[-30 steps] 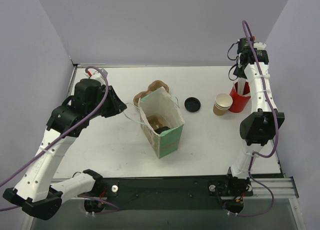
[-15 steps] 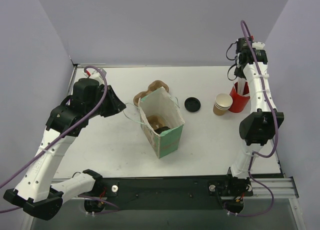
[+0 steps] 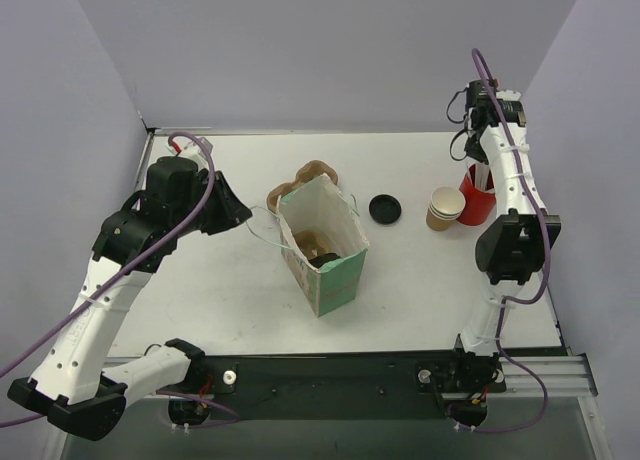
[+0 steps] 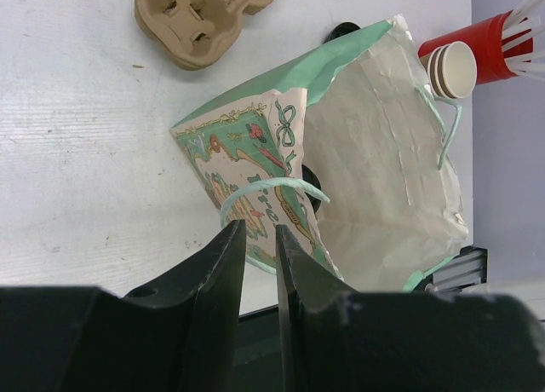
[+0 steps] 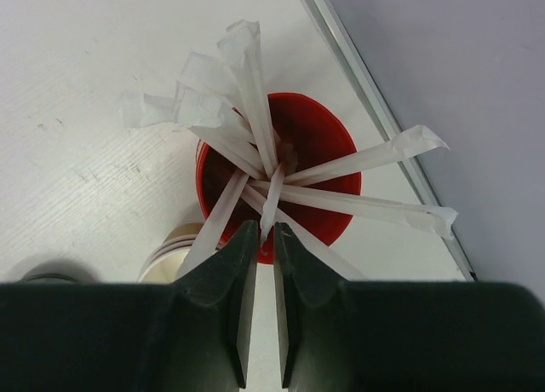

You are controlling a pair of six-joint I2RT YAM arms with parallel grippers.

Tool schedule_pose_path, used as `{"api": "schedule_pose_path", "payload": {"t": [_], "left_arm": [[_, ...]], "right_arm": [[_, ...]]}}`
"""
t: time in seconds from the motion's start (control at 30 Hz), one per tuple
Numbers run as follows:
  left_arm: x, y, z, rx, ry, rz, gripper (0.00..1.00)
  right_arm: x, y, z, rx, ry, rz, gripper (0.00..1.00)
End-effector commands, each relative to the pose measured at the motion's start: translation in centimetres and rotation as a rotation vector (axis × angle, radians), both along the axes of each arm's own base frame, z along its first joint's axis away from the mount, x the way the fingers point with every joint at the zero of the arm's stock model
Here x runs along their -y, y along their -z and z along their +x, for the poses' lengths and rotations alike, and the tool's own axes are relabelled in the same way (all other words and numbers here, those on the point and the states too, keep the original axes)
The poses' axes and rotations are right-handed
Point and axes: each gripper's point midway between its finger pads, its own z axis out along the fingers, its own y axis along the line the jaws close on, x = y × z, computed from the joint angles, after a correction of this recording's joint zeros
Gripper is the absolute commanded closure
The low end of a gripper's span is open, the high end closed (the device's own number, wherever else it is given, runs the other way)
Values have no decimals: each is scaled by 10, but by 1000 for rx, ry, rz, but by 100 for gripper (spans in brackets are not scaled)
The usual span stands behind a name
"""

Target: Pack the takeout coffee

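A: Checking print first. Anything legible?
B: Only the gift bag (image 4: 255, 166). It has green bows and curly lettering on its side, too tangled to read.
A: Takeout coffee?
B: takeout coffee (image 3: 445, 208) sits right of centre in the top view. Plain brown kraft, pale inside, nested in a stack just beside the red cup (image 3: 478, 202).
A: Grippers?
B: left gripper (image 4: 258, 230) is nearly closed at the bag's handle loop (image 4: 272, 181); can't tell if pinched. right gripper (image 5: 265, 228) is narrow around one white stick (image 5: 274, 192); grip unclear.

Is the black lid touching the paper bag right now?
Apart. The top view shows a strip of bare white table between the black lid and the mint paper bag. The left wrist view hides most of the lid behind the bag.
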Motion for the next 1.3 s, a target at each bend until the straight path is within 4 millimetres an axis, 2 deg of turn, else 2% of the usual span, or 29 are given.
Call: {"api": "schedule_pose_path", "payload": {"t": [0.0,0.07,0.23,0.27,0.53,0.67,0.9,1.1,1.27], "left_arm": [[1,-12,4,57,8,-21,69],[2,-11,5,54,7,-24,69],[2,-10,5,50,8,-25,69],[2,-9,5,47,8,-24,69],[3,-6,6,44,4,-29,69],[3,-5,7,43,1,-34,69],[3,-7,9,51,-3,-35,69],[3,-3,10,45,-2,-28,69],[3,2,12,35,-6,-23,69]], "right_arm": [[7,-13,-4,4,18,-57,96],[9,-21,-7,19,23,-68,100],[14,-44,-22,49,39,-95,100],[5,-52,-25,62,18,-97,100],[1,-83,-51,121,10,-106,100],[2,-111,-62,193,15,-109,100],[-3,-148,-81,290,4,-112,100],[-24,-180,-94,389,-55,-81,100],[-59,-203,-106,499,-167,40,100]]}}
